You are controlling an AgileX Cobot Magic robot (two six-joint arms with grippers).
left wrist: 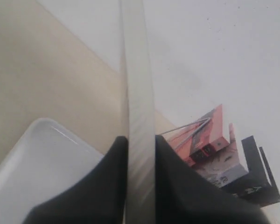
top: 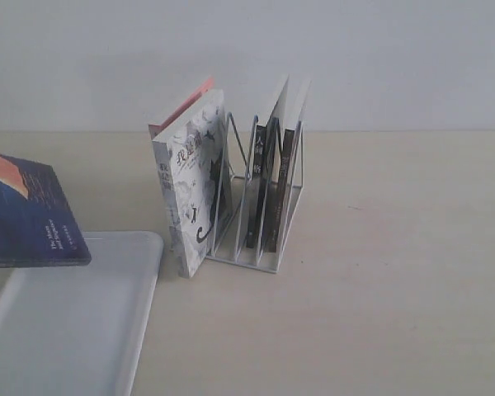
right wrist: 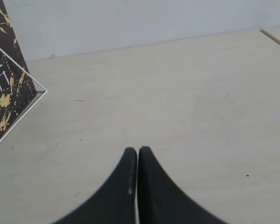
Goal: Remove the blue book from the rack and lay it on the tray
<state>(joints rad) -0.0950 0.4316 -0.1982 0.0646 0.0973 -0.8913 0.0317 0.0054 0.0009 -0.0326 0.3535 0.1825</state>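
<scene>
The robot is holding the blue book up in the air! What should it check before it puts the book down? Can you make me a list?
1. Blue book gripped firmly: ok. The left pincer is shut on its page edge.
2. Book out of the rack: ok. It is well apart from it.
3. Book fully above the tray: cannot tell. The picture edge cuts off part of both.
4. Landing spot bare: ok. The part of the tray that shows has nothing on it.
5. Right pincer out of the way: ok. It is shut, over the table.
</scene>
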